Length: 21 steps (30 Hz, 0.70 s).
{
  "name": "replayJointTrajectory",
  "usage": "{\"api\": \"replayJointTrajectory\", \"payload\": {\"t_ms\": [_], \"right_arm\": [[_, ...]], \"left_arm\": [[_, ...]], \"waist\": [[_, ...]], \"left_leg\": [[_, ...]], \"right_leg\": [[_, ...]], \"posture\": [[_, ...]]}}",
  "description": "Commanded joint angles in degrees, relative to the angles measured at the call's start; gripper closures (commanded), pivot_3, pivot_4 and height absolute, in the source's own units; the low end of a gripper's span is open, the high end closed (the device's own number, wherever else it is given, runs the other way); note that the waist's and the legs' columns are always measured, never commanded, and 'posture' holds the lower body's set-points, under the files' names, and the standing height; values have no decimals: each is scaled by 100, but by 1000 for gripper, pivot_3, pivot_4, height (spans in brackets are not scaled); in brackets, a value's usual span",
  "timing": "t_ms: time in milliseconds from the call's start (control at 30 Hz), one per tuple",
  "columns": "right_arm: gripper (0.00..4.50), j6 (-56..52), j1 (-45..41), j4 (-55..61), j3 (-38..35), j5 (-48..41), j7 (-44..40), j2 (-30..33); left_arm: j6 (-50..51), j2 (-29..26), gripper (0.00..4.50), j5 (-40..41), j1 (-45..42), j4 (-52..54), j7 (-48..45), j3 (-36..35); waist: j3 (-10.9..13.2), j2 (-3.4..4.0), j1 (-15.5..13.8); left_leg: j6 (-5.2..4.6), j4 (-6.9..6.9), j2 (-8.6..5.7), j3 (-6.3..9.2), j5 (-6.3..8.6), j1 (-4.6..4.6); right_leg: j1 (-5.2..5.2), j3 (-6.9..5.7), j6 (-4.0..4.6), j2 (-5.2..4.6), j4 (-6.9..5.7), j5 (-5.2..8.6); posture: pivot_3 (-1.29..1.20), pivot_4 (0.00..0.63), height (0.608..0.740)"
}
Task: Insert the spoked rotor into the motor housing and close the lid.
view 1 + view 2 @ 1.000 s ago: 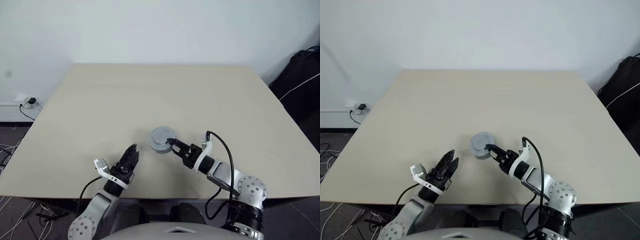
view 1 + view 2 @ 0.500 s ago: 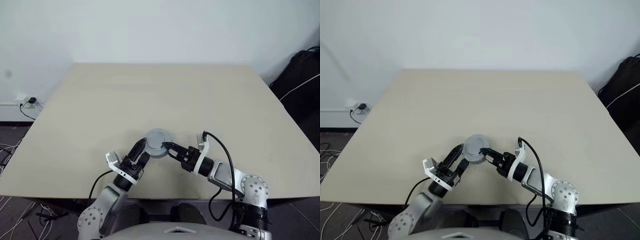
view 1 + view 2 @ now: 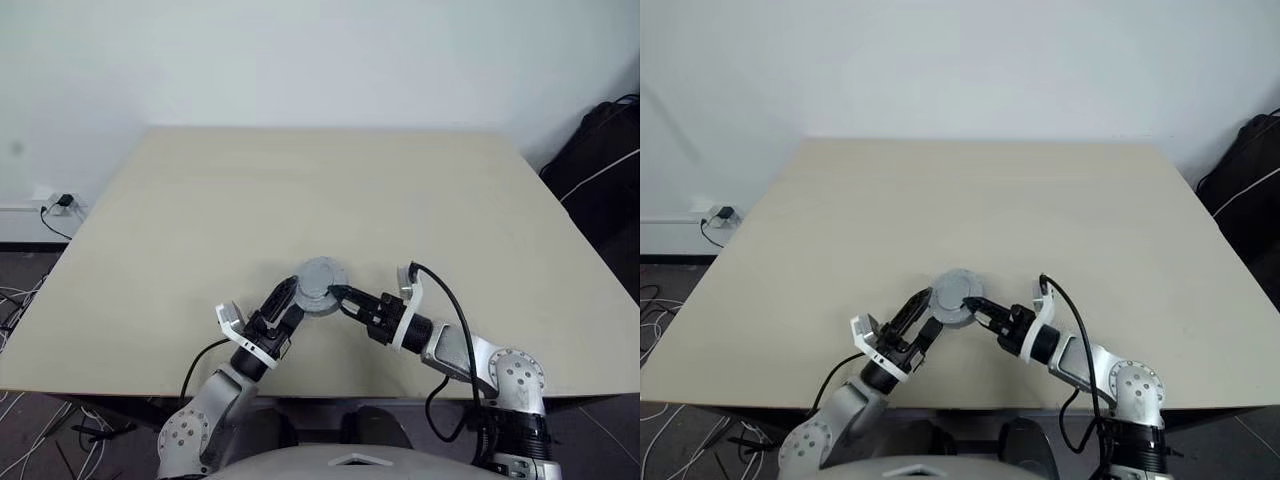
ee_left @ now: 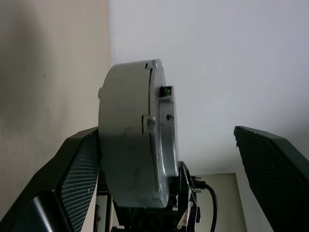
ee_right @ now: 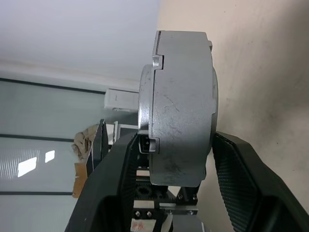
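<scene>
A grey round metal drum, the motor housing (image 3: 320,284) with the lid (image 4: 161,145) seated on it along a seam, is at the table's front middle, flat side toward the tabletop. My right gripper (image 3: 336,294) is shut on its rim from the right, and in the right wrist view a finger (image 5: 120,188) presses each side of the drum (image 5: 181,111). My left gripper (image 3: 288,298) is open at the drum's left. One of its fingers (image 4: 79,169) lies against the drum's side and the other stands well apart. The spoked rotor is hidden.
The beige table (image 3: 300,190) stretches wide behind and to both sides of the drum. A black bag (image 3: 600,165) sits on the floor past the table's right edge. Cables and a wall socket (image 3: 55,205) lie off the left edge.
My left gripper has moved in from the front left up to the drum and opened wider. The right gripper has kept its hold, and the drum has shifted slightly left.
</scene>
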<state>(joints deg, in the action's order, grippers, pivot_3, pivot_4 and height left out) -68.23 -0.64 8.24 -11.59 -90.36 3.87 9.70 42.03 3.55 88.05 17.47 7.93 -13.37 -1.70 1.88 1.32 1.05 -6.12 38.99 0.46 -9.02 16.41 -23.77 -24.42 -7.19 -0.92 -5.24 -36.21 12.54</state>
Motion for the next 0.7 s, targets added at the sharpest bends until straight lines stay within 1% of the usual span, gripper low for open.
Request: {"api": "replayJointTrajectory", "payload": {"t_ms": [33, 167, 367, 633, 700], "right_arm": [[2437, 130, -59, 164, 128, -290, -224, -1], [2437, 190, -56, 153, 216, -326, -266, 75], [2437, 139, -52, 178, 378, -494, -362, 236], [2437, 191, -6, 235, 591, -732, -336, 434], [2437, 238, -6, 232, 625, -755, -332, 478]], "left_arm": [[148, 197, 0, 190, 165, 416, 70, 164], [125, 225, 0, 215, 240, 473, 119, 153], [67, 252, 0, 100, 41, 369, 48, 145], [93, 258, 0, 36, -150, 246, -20, 176], [104, 263, 377, 51, -152, 234, -11, 188]], "waist": [[-1, -2, 0], [-1, -2, -13], [-1, -1, -33], [-2, -2, -35], [-2, -2, -36]], "left_leg": [[-1, 0, 0, 0, 1, 0], [-2, 2, 0, 0, 1, 1], [-4, 9, 0, -1, 2, 0], [-5, 9, 0, -3, 3, -1], [-5, 9, 0, -4, 3, -1]], "right_leg": [[0, 0, 0, 0, 1, 0], [0, 1, 1, 0, 1, -1], [5, 4, -18, -1, 9, -6], [6, 3, 4, 1, 11, -20], [6, 3, 4, 1, 11, -21]], "posture": [[0, 0, 740], [0, 0, 740], [0, 0, 740], [0, 0, 740], [0, 0, 740]]}}
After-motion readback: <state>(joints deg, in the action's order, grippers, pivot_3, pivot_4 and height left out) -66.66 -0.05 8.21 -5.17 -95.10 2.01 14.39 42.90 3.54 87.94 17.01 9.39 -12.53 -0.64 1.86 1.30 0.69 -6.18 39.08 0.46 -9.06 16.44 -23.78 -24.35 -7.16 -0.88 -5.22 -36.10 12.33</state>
